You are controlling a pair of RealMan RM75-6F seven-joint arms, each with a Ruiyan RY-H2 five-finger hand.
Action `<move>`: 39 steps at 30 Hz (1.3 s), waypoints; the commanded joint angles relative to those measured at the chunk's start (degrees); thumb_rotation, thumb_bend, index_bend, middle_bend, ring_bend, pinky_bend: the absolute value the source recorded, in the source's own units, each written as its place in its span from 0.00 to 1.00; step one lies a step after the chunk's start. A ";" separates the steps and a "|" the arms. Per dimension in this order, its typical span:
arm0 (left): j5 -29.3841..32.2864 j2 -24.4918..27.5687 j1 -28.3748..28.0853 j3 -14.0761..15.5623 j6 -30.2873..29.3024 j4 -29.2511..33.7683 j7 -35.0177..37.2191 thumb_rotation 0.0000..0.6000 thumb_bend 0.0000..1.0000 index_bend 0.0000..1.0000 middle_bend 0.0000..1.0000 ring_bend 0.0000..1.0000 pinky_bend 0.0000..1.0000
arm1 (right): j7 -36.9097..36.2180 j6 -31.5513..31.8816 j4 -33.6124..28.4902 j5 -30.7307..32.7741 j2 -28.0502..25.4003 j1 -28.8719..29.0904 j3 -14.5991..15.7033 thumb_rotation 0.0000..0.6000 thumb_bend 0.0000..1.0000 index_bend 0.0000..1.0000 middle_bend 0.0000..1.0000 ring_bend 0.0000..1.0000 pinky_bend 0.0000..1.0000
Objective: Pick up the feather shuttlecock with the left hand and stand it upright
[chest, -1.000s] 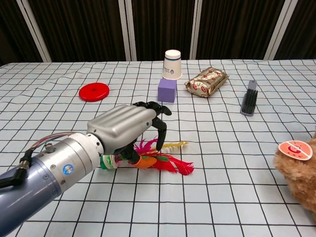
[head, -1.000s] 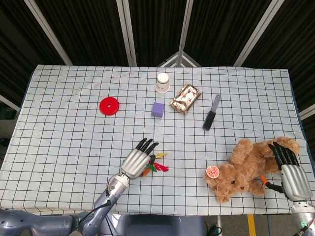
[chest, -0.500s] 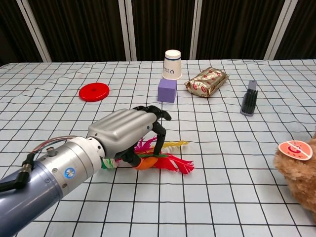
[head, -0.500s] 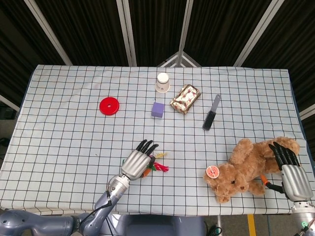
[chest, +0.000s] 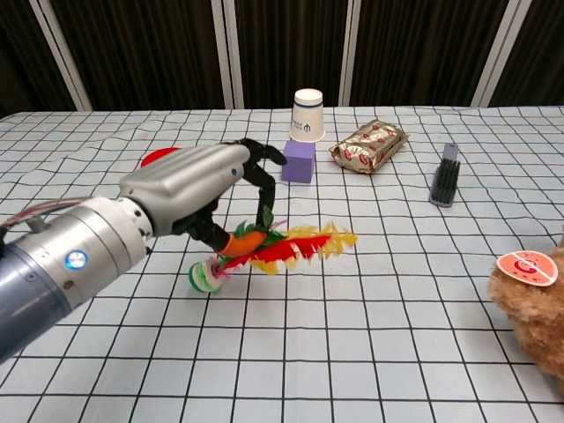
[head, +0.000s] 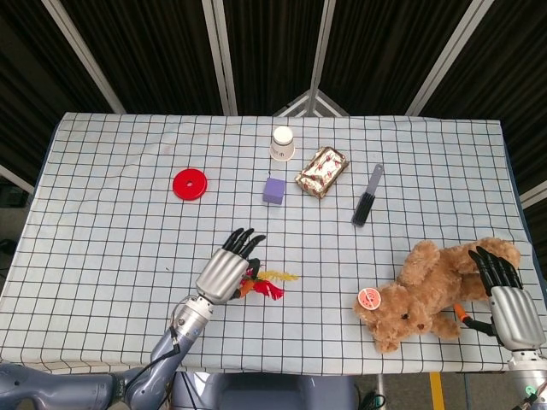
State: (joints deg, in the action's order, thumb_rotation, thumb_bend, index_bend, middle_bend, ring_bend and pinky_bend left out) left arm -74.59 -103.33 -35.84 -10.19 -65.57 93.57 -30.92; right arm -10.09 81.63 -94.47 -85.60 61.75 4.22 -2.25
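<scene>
The left hand (chest: 198,185) holds the feather shuttlecock (chest: 269,251) with its fingers (chest: 264,181) curled around the feathers near the base, and the shuttlecock is raised above the checked tablecloth (chest: 370,344). It lies almost horizontal, the round base towards the left and the red and yellow feathers pointing away from the hand. It is well in front of the purple cube (chest: 299,160), on the robot's side. The right hand (head: 506,299) rests against the teddy bear (head: 423,290), far to the right of the cube, fingers stretched and a little apart, holding nothing.
</scene>
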 commanded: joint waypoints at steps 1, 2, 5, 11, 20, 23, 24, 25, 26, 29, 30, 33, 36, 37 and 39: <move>0.29 3.22 1.18 -1.00 -1.42 3.52 2.39 1.00 0.64 0.62 0.10 0.00 0.02 | 0.03 0.00 0.00 0.02 0.03 -0.01 0.00 1.00 0.34 0.00 0.00 0.00 0.00; 0.24 3.77 1.31 -1.07 -1.61 3.90 2.63 1.00 0.64 0.62 0.10 0.00 0.02 | 0.03 0.00 -0.02 0.01 0.03 -0.01 0.00 1.00 0.34 0.00 0.00 0.00 0.00; -0.15 5.47 1.75 -1.10 -2.23 4.59 3.40 1.00 0.64 0.63 0.10 0.00 0.02 | 0.21 -0.01 -0.06 -0.02 0.04 -0.01 0.03 1.00 0.34 0.00 0.00 0.00 0.00; 0.37 8.06 2.24 -1.23 -2.35 4.05 5.63 1.00 0.64 0.63 0.10 0.00 0.02 | 0.78 -0.10 -0.31 -0.41 0.09 0.06 0.24 1.00 0.34 0.00 0.00 0.00 0.00; 1.67 8.17 2.28 -1.00 -2.45 2.22 7.06 1.00 0.64 0.63 0.11 0.00 0.02 | 0.37 -0.31 -0.15 -0.01 -0.19 -0.03 0.24 1.00 0.34 0.00 0.00 0.00 0.00; 1.63 8.98 2.95 -0.42 -2.83 2.38 8.40 1.00 0.64 0.63 0.11 0.00 0.02 | 0.28 -0.24 -0.23 -0.05 -0.31 -0.07 0.24 1.00 0.34 0.00 0.00 0.00 0.00; 1.23 9.47 3.18 -0.14 -3.01 2.49 8.97 1.00 0.64 0.63 0.11 0.00 0.02 | 0.35 -0.22 -0.24 -0.12 -0.29 -0.08 0.28 1.00 0.34 0.00 0.00 0.00 0.00; 0.83 9.86 3.31 0.07 -3.16 2.51 9.29 1.00 0.64 0.63 0.11 0.00 0.02 | 0.40 -0.23 -0.26 -0.16 -0.27 -0.08 0.30 1.00 0.34 0.00 0.00 0.00 0.00; 0.47 10.22 3.43 0.24 -3.31 2.52 9.57 1.00 0.64 0.63 0.11 0.00 0.02 | 0.45 -0.24 -0.30 -0.20 -0.29 -0.08 0.33 1.00 0.34 0.00 0.00 0.00 0.00; -0.03 10.92 3.65 0.41 -3.62 2.52 10.16 1.00 0.64 0.63 0.11 0.00 0.02 | 0.56 -0.34 -0.32 -0.17 -0.23 -0.04 0.34 1.00 0.34 0.00 0.00 0.00 0.00; -0.04 11.21 3.74 0.40 -3.69 2.53 10.39 1.00 0.64 0.63 0.11 0.00 0.02 | 0.54 -0.35 -0.41 -0.16 -0.22 -0.03 0.34 1.00 0.34 0.00 0.00 0.00 0.00; 0.31 11.94 4.04 0.34 -3.82 2.48 10.93 1.00 0.64 0.63 0.11 0.00 0.02 | 0.68 -0.36 -0.48 -0.16 -0.22 -0.04 0.36 1.00 0.34 0.00 0.00 0.00 0.00; 0.52 12.56 4.29 0.49 -3.82 2.37 11.32 1.00 0.64 0.64 0.11 0.00 0.02 | 0.76 -0.35 -0.62 -0.11 -0.23 -0.06 0.35 1.00 0.34 0.00 0.00 0.00 0.00; 0.49 12.84 4.43 0.62 -3.87 2.16 11.46 1.00 0.64 0.64 0.11 0.00 0.02 | 0.73 -0.33 -0.60 -0.09 -0.24 -0.08 0.35 1.00 0.34 0.00 0.00 0.00 0.00; 0.51 13.23 4.70 0.83 -3.93 1.90 11.98 1.00 0.64 0.64 0.11 0.00 0.02 | 0.71 -0.36 -0.57 -0.04 -0.24 -0.09 0.36 1.00 0.34 0.00 0.00 0.00 0.00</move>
State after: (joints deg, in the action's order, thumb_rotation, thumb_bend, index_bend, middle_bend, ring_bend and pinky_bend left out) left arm -74.10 -90.24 -31.26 -9.47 -69.47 95.58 -19.14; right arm -9.38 81.27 -95.04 -85.65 61.51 4.13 -1.90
